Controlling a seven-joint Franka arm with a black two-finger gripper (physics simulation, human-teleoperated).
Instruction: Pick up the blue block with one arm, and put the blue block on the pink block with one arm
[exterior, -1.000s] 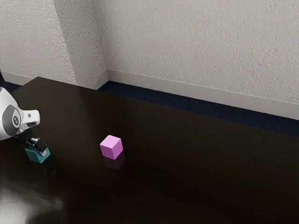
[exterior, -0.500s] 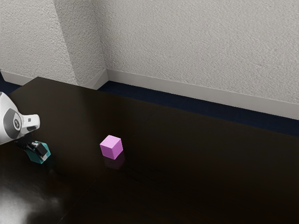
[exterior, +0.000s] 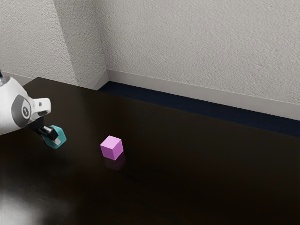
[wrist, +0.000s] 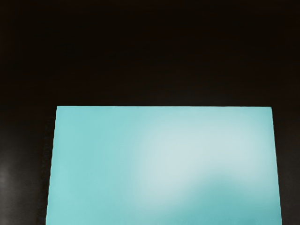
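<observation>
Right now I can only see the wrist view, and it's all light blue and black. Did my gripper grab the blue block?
Observer: Yes. In the exterior view the gripper is shut on the blue block.
Operator: Where's the pink one?
Observer: The pink block sits on the table, toward the exterior view's right of your block and apart from it.
Operator: Is my block on top of it yet?
Observer: Not yet. Nothing rests on the pink block's top face.
</observation>
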